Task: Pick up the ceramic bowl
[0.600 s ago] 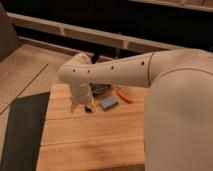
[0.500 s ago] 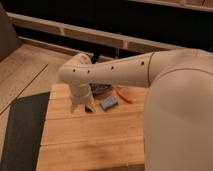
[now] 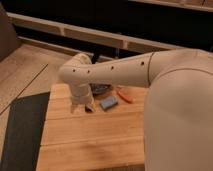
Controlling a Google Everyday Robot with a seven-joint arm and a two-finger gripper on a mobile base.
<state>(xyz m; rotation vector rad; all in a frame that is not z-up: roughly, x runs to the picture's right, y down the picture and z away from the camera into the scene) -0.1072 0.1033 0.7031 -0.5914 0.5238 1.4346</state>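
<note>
Blue block [image 3: 108, 103], orange tool [image 3: 125, 95], wooden table [image 3: 90, 142].

No writing, label, brand mark, number or sign can be read anywhere. The white arm [image 3: 120, 72] is plain apart from small dark holes, and the wooden table [image 3: 90, 142], the ceramic bowl [image 3: 101, 89] and the blue-grey block [image 3: 108, 103] carry no legible marks. The gripper [image 3: 88, 107], low over the table's far left part near the bowl, bears none either.

arm [image 3: 117, 74] stretched leftward across view | wrist [image 3: 80, 92] bent down | jaws low, pointing downward
</note>
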